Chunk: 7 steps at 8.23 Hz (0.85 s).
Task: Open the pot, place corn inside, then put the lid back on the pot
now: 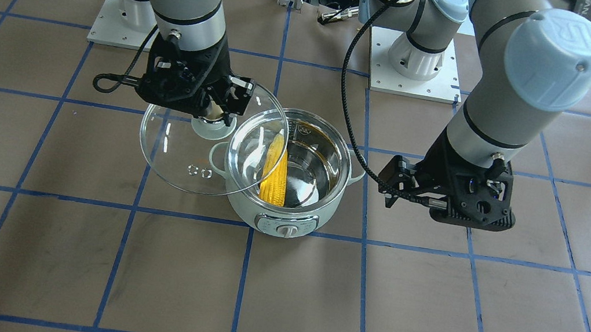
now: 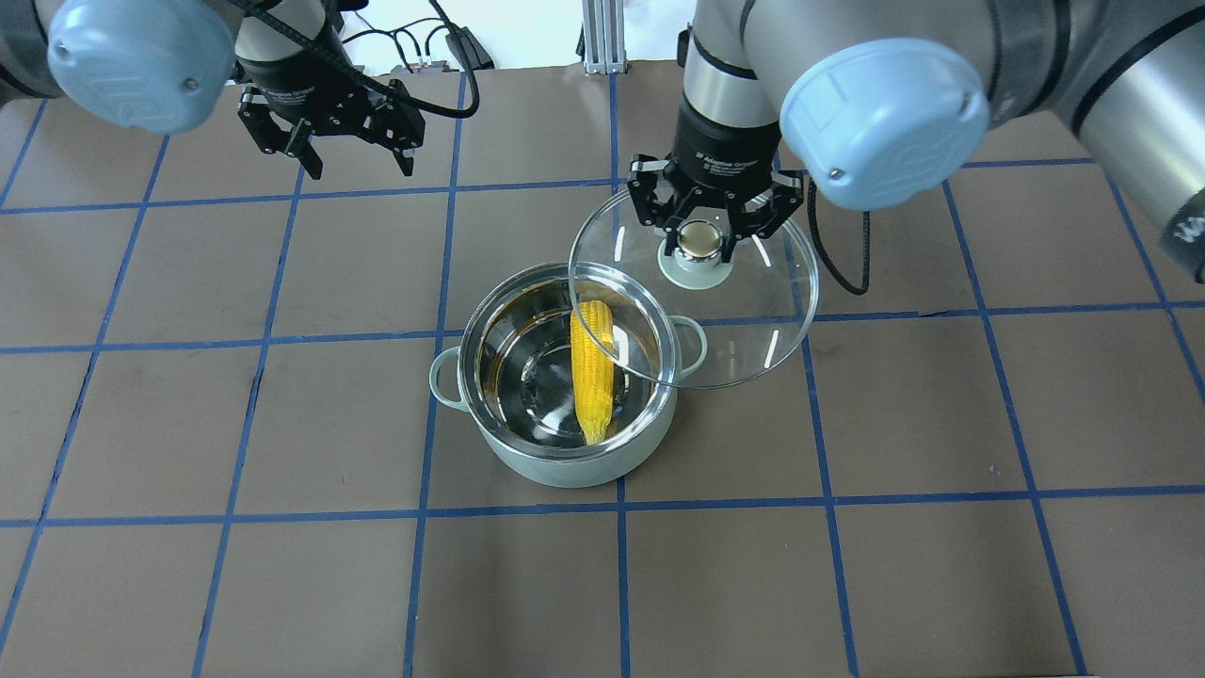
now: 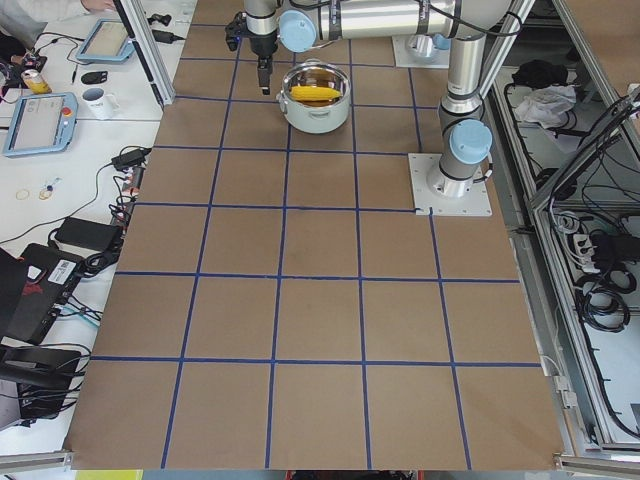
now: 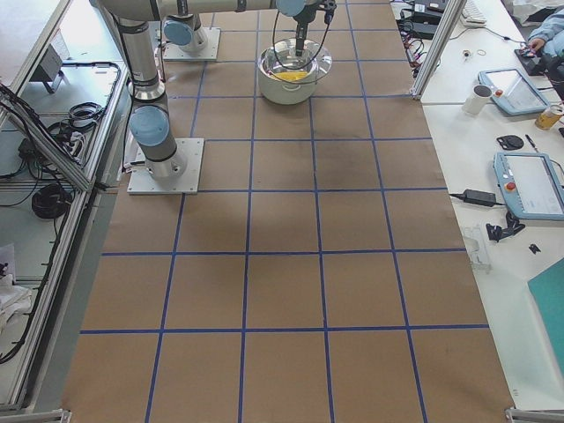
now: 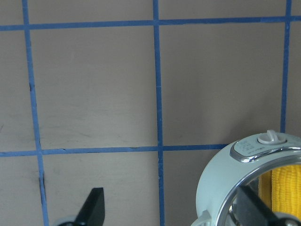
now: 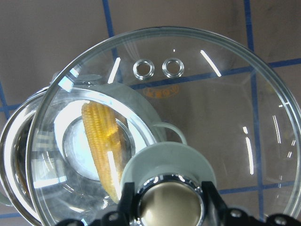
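The mint-green pot (image 2: 565, 471) stands uncovered mid-table, its dial panel (image 1: 286, 227) facing away from me. The yellow corn (image 2: 593, 377) lies inside it, leaning on the wall, tip down; it also shows in the right wrist view (image 6: 101, 136). My right gripper (image 2: 701, 237) is shut on the knob (image 6: 169, 205) of the clear glass lid (image 2: 753, 311). It holds the lid about level above the table, overlapping the pot's right rim. My left gripper (image 2: 358, 160) is open and empty, above the table far left of the pot; the left wrist view shows the pot (image 5: 221, 179) beside its fingertips (image 5: 94, 207).
The brown table carries a blue tape grid. Both arms' white base plates (image 1: 409, 72) (image 1: 112, 21) sit at my edge. A black cable (image 1: 351, 104) hangs from the left arm near the pot. Side benches hold tablets (image 4: 529, 185) and a mug (image 3: 97, 100).
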Each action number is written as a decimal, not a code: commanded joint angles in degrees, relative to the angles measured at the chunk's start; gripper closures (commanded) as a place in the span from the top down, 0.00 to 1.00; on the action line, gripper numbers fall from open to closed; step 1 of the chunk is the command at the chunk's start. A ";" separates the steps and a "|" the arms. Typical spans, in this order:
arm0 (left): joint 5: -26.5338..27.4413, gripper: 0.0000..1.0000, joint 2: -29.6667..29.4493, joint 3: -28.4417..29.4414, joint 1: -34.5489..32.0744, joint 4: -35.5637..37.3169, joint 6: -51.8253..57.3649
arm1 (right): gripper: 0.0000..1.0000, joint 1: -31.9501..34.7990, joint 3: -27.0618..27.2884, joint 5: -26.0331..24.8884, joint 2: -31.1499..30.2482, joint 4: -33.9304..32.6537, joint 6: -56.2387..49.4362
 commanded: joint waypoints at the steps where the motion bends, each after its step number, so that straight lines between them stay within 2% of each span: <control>1: 0.48 1.00 5.03 0.02 1.35 -0.71 1.45 | 0.00 6.86 0.01 0.57 2.70 -3.98 3.97; 3: 0.13 1.00 6.79 0.02 1.35 -0.71 0.56 | 0.00 12.57 0.01 0.66 6.21 -9.51 8.97; 7: 0.39 1.00 8.29 -0.86 0.82 -1.32 0.56 | 0.00 12.95 1.15 0.57 7.46 -9.80 9.34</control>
